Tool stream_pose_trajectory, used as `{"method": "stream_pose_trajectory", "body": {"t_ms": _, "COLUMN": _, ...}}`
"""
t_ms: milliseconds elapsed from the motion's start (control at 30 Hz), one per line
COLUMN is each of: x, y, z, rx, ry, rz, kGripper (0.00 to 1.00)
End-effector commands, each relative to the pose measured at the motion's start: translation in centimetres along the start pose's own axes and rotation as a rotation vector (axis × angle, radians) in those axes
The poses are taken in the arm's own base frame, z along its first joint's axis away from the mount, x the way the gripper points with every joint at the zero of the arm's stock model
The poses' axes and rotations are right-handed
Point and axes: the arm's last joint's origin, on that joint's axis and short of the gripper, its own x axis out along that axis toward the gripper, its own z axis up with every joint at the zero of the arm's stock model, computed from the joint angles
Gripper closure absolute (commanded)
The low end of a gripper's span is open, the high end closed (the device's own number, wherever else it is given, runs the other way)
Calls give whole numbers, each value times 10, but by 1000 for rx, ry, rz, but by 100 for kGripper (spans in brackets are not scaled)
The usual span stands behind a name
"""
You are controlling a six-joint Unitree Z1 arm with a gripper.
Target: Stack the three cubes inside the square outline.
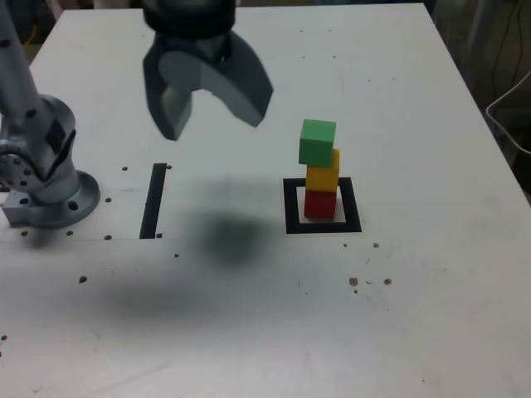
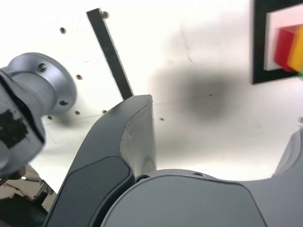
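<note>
Gripper [image 1: 211, 104]: hangs high above the white table [image 1: 415, 315], jaws spread wide, holding nothing, well apart from the cubes.
Stack: red cube [image 1: 320, 204] at the bottom, yellow cube [image 1: 323, 173] on it, green cube [image 1: 317, 142] on top, shifted slightly toward the exterior view's left.
Square outline [image 1: 290, 207]: frames the red cube, which sits on its white centre.
Black strip [image 1: 153, 201]: lies between outline and arm base [image 1: 50, 195].

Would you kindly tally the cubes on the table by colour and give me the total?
Green cube: 1
Yellow cube: 1
Red cube: 1
Total: 3 cubes, stacked in the square outline.
</note>
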Motion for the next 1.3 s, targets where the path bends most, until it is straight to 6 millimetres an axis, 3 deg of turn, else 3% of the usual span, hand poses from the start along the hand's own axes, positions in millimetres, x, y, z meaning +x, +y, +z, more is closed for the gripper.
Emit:
{"method": "stream_pose_trajectory", "body": {"t_ms": 0, "x": 7, "y": 0, "z": -8, "rx": -1, "ry": 9, "rz": 6, "kGripper": 1}}
{"method": "stream_pose_trajectory", "body": {"t_ms": 567, "x": 78, "y": -2, "z": -18, "rx": -1, "ry": 79, "rz": 8, "kGripper": 1}}
{"method": "stream_pose_trajectory", "body": {"t_ms": 1267, "x": 95, "y": -2, "z": -22, "rx": -18, "ry": 123, "rz": 34, "kGripper": 1}}
